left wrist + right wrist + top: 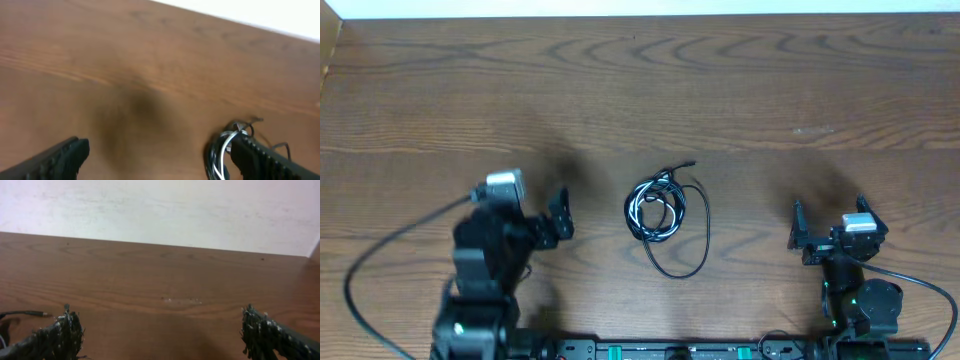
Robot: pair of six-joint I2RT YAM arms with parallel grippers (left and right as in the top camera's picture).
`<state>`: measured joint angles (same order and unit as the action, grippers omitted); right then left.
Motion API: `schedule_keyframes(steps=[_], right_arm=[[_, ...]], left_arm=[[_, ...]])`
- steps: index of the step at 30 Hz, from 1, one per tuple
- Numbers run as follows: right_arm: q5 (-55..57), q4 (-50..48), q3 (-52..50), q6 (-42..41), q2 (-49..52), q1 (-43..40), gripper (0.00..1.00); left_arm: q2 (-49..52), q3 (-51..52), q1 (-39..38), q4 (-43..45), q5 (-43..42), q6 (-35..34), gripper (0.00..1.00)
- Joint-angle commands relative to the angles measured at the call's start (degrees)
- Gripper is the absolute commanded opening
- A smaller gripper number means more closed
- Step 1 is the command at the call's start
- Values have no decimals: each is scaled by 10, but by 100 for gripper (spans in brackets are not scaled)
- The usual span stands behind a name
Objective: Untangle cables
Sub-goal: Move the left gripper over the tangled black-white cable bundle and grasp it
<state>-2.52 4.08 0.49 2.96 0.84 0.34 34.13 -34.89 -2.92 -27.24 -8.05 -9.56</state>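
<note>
A small bundle of cables (660,212), one black and one white, lies coiled at the table's middle, with a black loop trailing toward the front and a plug end at the top. My left gripper (560,215) is open and empty, left of the bundle. In the left wrist view the bundle (222,152) sits just beside the right finger of the open gripper (160,160). My right gripper (830,222) is open and empty, well right of the bundle. In the right wrist view the jaws (162,335) are open over bare wood, and a plug tip (30,313) shows at far left.
The wooden table (640,90) reaches back to a white wall. Black wires (360,270) curve from the grippers toward the front edge at left and at right (920,285).
</note>
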Motion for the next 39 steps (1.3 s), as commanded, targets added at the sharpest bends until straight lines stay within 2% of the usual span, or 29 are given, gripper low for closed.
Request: schedule_keyframes(steps=[1,4,8,19,23,25,28,33,39], right_arm=[[5,2,-2,-8,-3,-3,99],[5,2,-2,-8,-3,-3,99],[5,2,-2,-8,-3,-3,99],[5,2,-2,-8,-3,-3,99],[5,2,-2,-8,-3,-3,99],[5,2,-2,-8,-3,-3,99],[5,2,-2,-8,-3,-3,99],[5,2,-2,-8,-3,-3,99],[5,2,-2,-8,-3,-3,99]], left_arm=[[105,-125,-2,-65,-60,59,98],[191,-222,-2,-140,-134,87,98],[287,-314,-2,-221,-169,93,98],[422,-317,-22,-216,-224,80,98],[462,-317,-55,-214,-221,139,98],[481,-317,-77,-209,-175,145,98],[520,-317,-131,-200,-41,145,99],[561,-317,-190,-180,7,145,97],[601,-316,-230,-156,87,135,88]])
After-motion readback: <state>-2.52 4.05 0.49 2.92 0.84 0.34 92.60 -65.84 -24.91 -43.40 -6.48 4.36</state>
